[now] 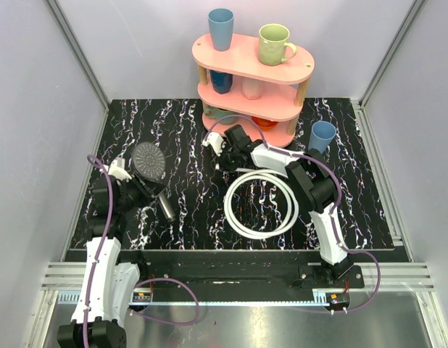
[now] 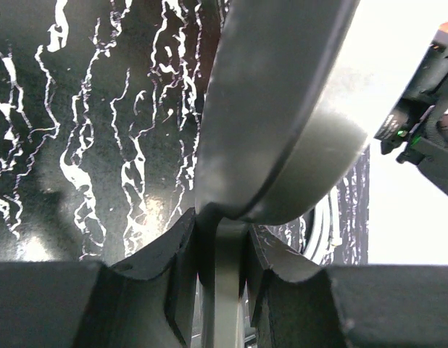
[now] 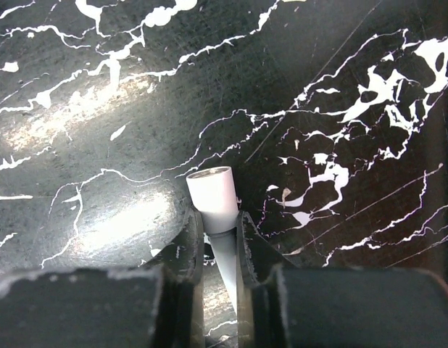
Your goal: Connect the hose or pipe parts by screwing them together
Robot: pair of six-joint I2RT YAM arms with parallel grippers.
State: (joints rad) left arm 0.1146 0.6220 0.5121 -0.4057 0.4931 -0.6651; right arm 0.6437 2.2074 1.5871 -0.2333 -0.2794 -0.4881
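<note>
The grey round-faced shower head (image 1: 148,161) lies at the left of the black marbled table, its dark handle (image 1: 166,209) pointing toward the near edge. My left gripper (image 1: 134,186) is shut on the handle's neck just under the head, and the left wrist view shows the shower head (image 2: 282,109) looming over the left gripper (image 2: 220,246). The white hose (image 1: 260,204) lies coiled in a loop mid-table. My right gripper (image 1: 217,145) is shut on one hose end behind the white cylindrical fitting (image 3: 212,194), which sticks out past the right gripper (image 3: 218,232) above the tabletop.
A pink three-tier shelf (image 1: 253,83) stands at the back with a blue cup (image 1: 221,27) and a green mug (image 1: 276,43) on top and more cups below. Another blue cup (image 1: 322,135) stands on the table right of the shelf. Purple cables run along both arms.
</note>
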